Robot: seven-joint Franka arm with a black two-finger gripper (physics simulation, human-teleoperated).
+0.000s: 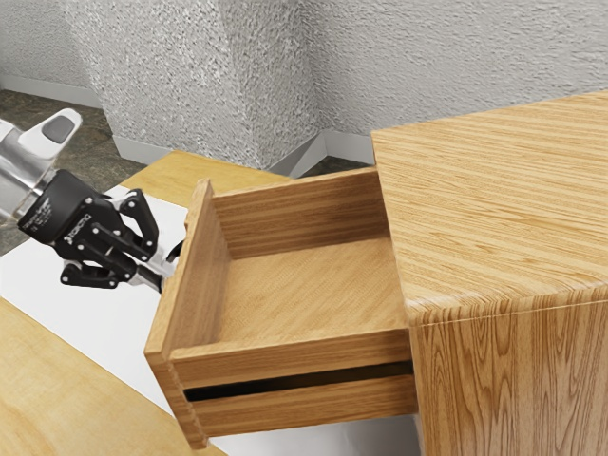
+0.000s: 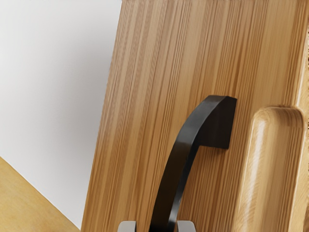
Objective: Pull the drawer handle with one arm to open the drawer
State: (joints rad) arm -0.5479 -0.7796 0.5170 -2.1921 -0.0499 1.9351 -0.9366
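Observation:
The wooden drawer [image 1: 285, 285] stands pulled well out of the light-wood cabinet [image 1: 494, 209], and its bare inside is in view. My black gripper [image 1: 157, 271] is at the outer face of the drawer front [image 1: 190, 285], toward the exterior view's left. In the wrist view the curved black handle [image 2: 193, 140] runs down the drawer front [image 2: 145, 96] and passes between my grey fingertips [image 2: 126, 226]. Both tips stand beside it, one on each side, at my gripper [image 2: 156, 226].
A white surface [image 1: 104, 313] lies under the hand, with a wooden tabletop [image 1: 47, 389] at the near corner. A rounded recess sits beside the handle. Rough grey walls [image 1: 190, 66] stand behind.

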